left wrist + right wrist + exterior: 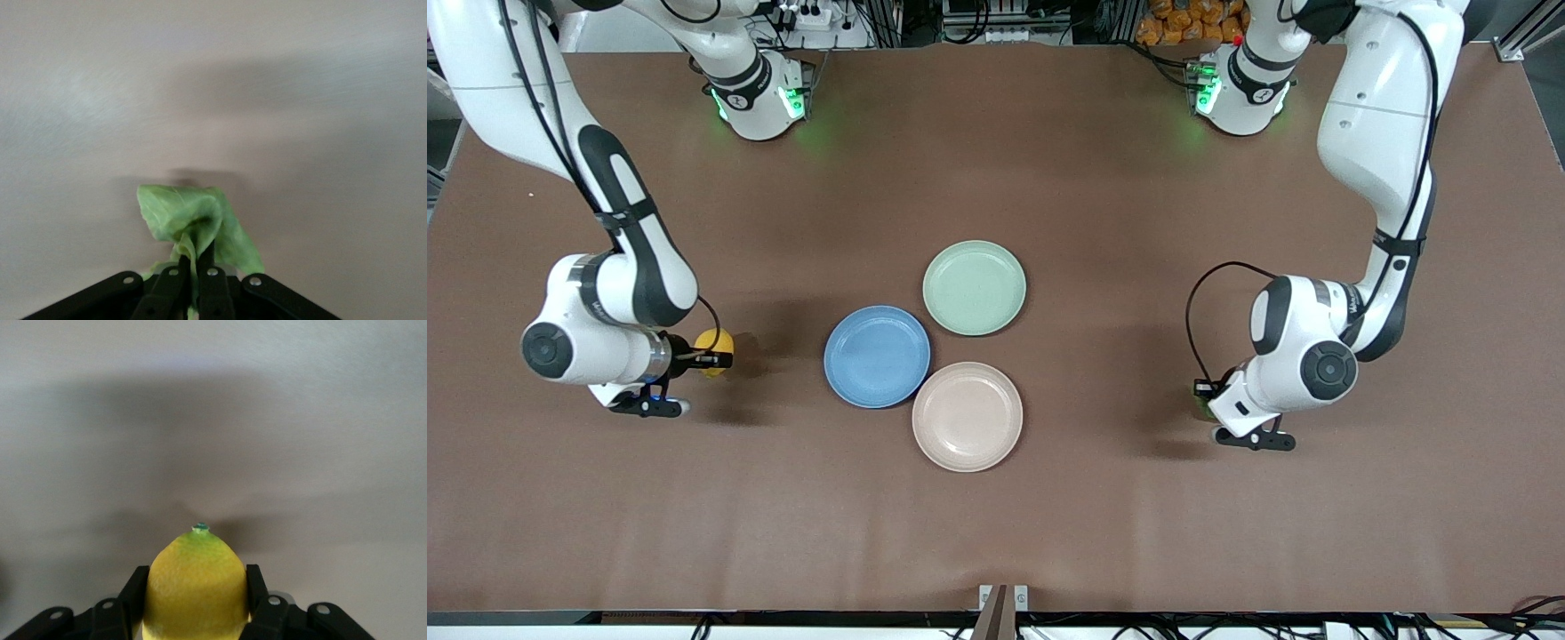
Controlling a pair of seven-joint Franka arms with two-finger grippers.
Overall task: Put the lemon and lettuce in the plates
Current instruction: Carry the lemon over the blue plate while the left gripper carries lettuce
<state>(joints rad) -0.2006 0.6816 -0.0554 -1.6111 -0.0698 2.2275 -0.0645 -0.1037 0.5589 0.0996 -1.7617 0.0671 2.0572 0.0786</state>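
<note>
My right gripper (713, 358) is shut on the yellow lemon (714, 341), low over the table toward the right arm's end, apart from the blue plate (877, 356). In the right wrist view the lemon (197, 593) fills the gap between the fingers (137, 583). My left gripper (1208, 400) is low over the table toward the left arm's end, shut on the green lettuce (190, 220), which the wrist mostly hides in the front view. The beige plate (967, 416) lies beside the blue one, nearer the camera. Both plates are bare.
A pale green plate (975, 287) lies next to the blue and beige plates, farther from the camera. The brown table (996, 533) spreads wide around the three plates.
</note>
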